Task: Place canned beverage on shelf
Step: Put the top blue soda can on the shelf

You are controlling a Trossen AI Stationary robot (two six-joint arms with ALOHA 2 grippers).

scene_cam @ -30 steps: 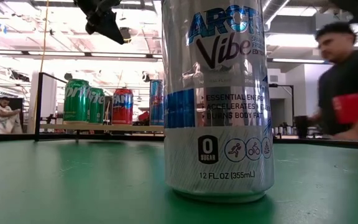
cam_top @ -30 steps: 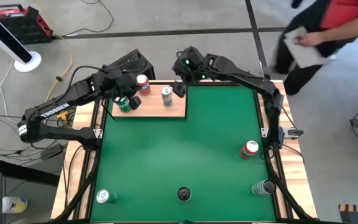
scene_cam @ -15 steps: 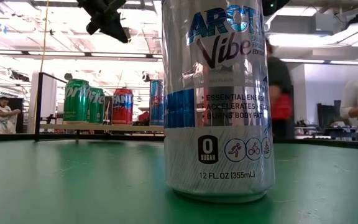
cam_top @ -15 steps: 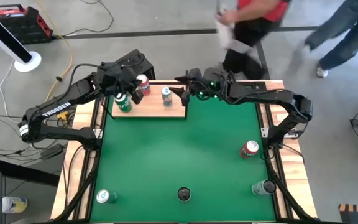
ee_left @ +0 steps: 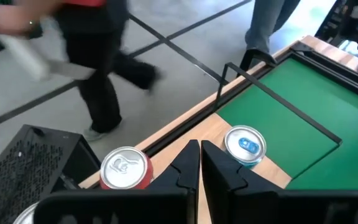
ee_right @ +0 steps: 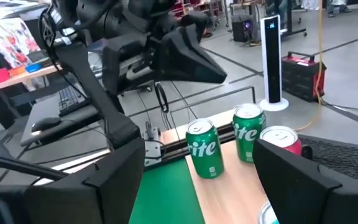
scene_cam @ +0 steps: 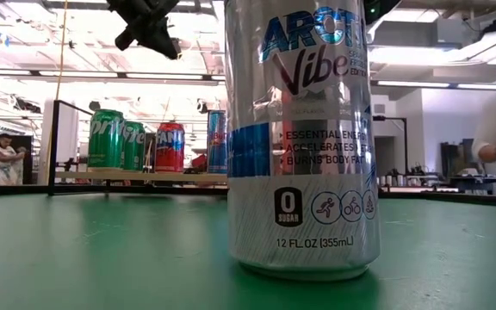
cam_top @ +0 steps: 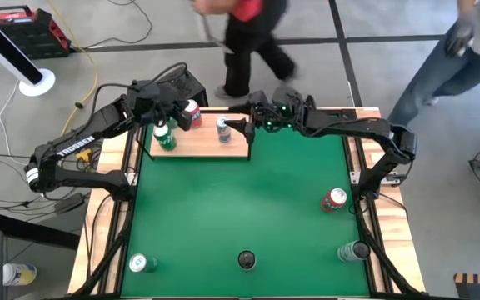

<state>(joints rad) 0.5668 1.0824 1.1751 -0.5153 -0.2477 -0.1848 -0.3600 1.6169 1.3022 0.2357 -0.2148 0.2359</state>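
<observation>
The shelf (cam_top: 202,148), a pale wood panel, lies at the green mat's far left corner. Several cans stand on it: two green ones (ee_right: 204,148), a red one (cam_top: 192,112) and a blue-topped silver one (cam_top: 223,129). My right gripper (cam_top: 242,127) points level toward the table's left, just right of the silver can and open wide. That can's top (ee_right: 267,214) shows low by one finger, and I see no touch. My left gripper (cam_top: 180,123) hangs shut above the shelf, between the red can (ee_left: 124,168) and the silver can (ee_left: 244,144).
More cans stand on the mat: a red one (cam_top: 333,200) at the right, a silver one (cam_top: 352,250) at the near right, a green one (cam_top: 142,263) at the near left, and a tall silver can (scene_cam: 300,138) at the near edge. People walk beyond the far edge.
My right gripper has tipped from pointing steeply down to level, its arm stretching out along the far edge. Its fingertips stay beside the silver can, which still stands on the shelf. My left gripper has rolled slightly in place. People have walked past behind the table.
</observation>
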